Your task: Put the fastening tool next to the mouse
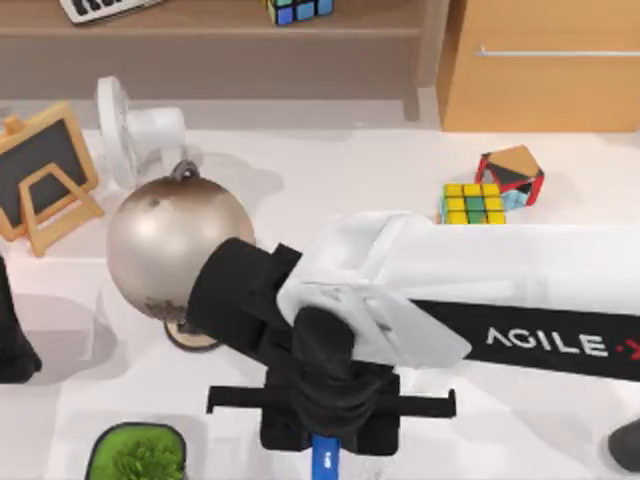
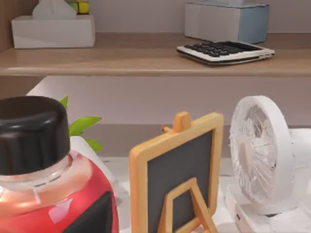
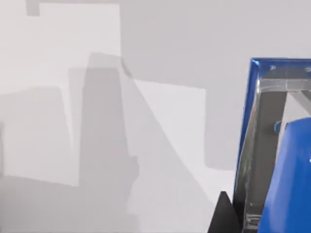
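The right gripper [image 1: 327, 450] hangs low over the bench [image 1: 520, 420] near the front edge in the top view, its black fingers closed on the fastening tool [image 1: 326, 460], whose bright-blue end pokes out beneath the wrist. In the right wrist view the same tool [image 3: 286, 184] shows as a blue body with a silvery metal channel, held above the pale bench top [image 3: 146, 121], with one dark fingertip [image 3: 224, 213] at its edge.

From the left of the top view: a black shape [image 1: 15, 330] at the left edge, a small wooden-framed chalkboard easel [image 1: 45, 175], and a white desk fan [image 1: 135, 130] behind it. At the front edge sits a green plant in a dark pot [image 1: 137, 455]. Next comes a large metallic bell-like sphere [image 1: 170, 245] on a round wooden base, just left of the right arm's black wrist. The white right arm [image 1: 500, 290] reaches in from the right. Behind it lie a yellow puzzle cube [image 1: 472, 203] and, touching or just beside it, a tilted red-framed cube [image 1: 512, 175]. The dark-grey mouse [image 1: 627, 445] peeks in at the right edge, well apart from the tool.

The left wrist view looks past a red bottle with a black cap [image 2: 39, 165] toward the easel [image 2: 177, 174], fan [image 2: 260, 155] and a shelf holding a calculator [image 2: 223, 51]; I cannot tell the left gripper's state.
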`<action>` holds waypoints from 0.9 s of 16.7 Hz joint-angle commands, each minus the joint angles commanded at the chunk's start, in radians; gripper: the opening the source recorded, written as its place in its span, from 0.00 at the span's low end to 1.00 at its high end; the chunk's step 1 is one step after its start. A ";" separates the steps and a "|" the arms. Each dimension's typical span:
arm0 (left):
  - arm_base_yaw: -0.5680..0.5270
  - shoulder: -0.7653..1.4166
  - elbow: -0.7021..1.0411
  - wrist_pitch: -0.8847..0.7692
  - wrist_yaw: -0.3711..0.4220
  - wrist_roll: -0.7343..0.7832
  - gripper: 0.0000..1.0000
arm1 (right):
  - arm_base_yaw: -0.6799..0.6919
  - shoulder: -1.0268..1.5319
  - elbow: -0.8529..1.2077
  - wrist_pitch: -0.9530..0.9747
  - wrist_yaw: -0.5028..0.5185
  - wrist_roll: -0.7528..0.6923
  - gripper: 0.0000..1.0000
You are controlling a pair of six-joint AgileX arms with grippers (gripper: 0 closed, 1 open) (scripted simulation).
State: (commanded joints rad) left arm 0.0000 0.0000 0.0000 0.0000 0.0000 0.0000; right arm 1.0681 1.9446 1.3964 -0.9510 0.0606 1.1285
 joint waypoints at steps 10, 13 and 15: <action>0.000 0.000 0.000 0.000 0.000 0.000 1.00 | 0.031 0.083 0.013 0.008 -0.041 -0.034 0.00; 0.000 0.000 0.000 0.000 0.000 0.000 1.00 | 0.015 0.073 0.009 0.007 -0.044 -0.045 0.00; 0.000 0.000 0.000 0.000 0.000 0.000 1.00 | -0.031 0.048 0.012 0.009 -0.063 -0.099 0.00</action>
State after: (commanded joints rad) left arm 0.0000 0.0000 0.0000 0.0000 0.0000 0.0000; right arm 1.0373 1.9927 1.4080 -0.9420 -0.0019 1.0300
